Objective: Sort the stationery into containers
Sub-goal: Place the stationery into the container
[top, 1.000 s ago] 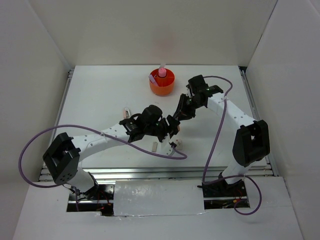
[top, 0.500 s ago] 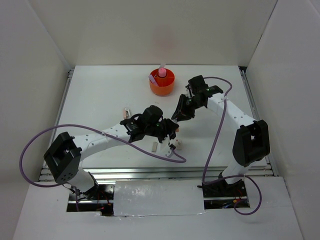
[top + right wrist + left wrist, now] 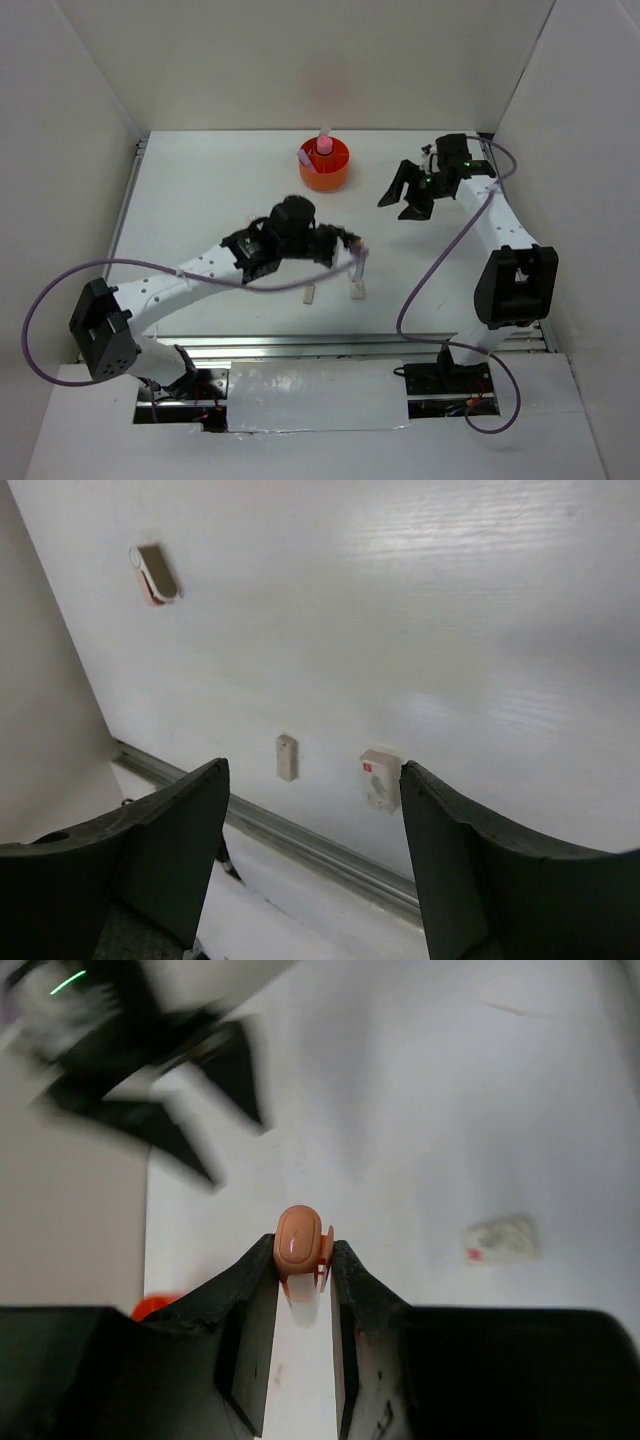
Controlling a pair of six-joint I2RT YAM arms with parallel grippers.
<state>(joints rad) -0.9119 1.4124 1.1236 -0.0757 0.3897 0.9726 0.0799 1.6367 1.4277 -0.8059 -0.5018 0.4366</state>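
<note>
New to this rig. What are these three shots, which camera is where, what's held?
Two robot arms are bolted at the near edge of a white table. The wide picture looks down from above and behind them. The other two come from a camera on each wrist, so the dark shapes at the bottom are that arm's own fingers. The left gripper is shut on an orange-pink marker. The right gripper is open and empty. At the far side stands an orange tub with a pink tube in it. A beige eraser and a white eraser lie loose near the front edge.
</note>
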